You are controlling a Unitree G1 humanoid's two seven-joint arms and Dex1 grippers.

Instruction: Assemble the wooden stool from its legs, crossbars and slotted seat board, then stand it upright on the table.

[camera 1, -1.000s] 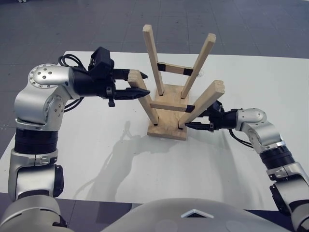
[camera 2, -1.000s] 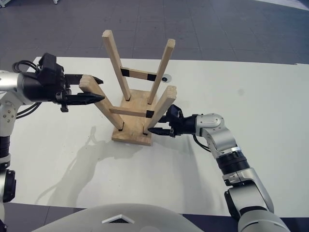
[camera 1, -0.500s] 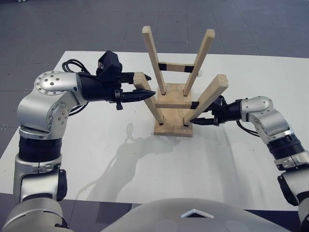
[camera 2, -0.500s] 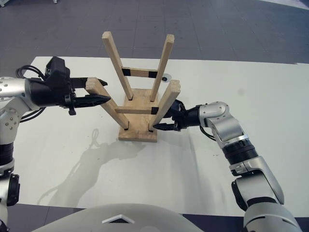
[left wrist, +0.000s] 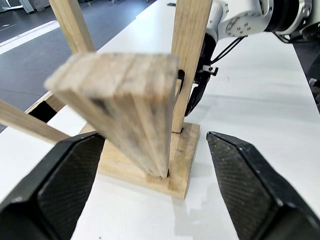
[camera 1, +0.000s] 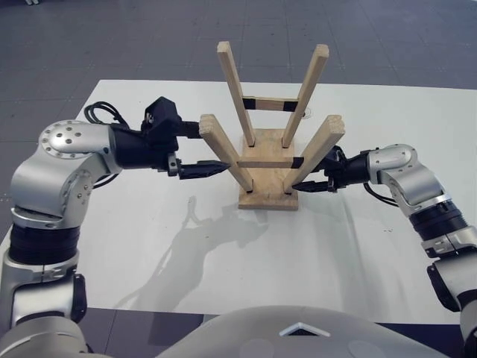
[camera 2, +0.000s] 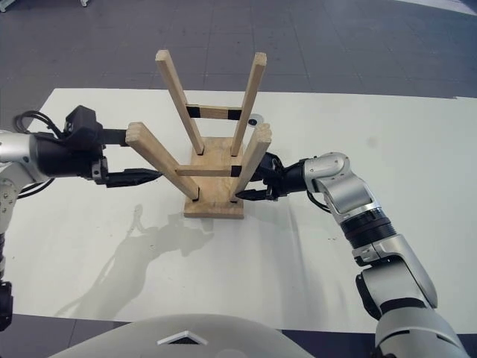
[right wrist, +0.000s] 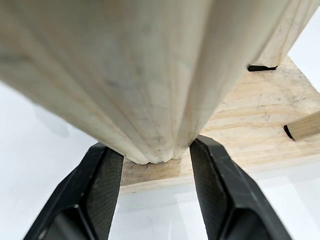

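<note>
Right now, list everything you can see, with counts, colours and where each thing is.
table: one, white, under everything.
seat board: one, pale wood, flat on the table.
far legs: two, pale wood, pointing up from the board.
near-left leg: one, pale wood, slanting outward.
near-right leg: one, pale wood, slanting outward.
crossbars: two, pale wood; one with two black ends joins far legs, one with only its right end black joins near legs.
round fitting: one, small, on table behind far legs.
left gripper: one, black, open, astride near-left leg.
right gripper: one, black, shut on near-right leg's base.
</note>
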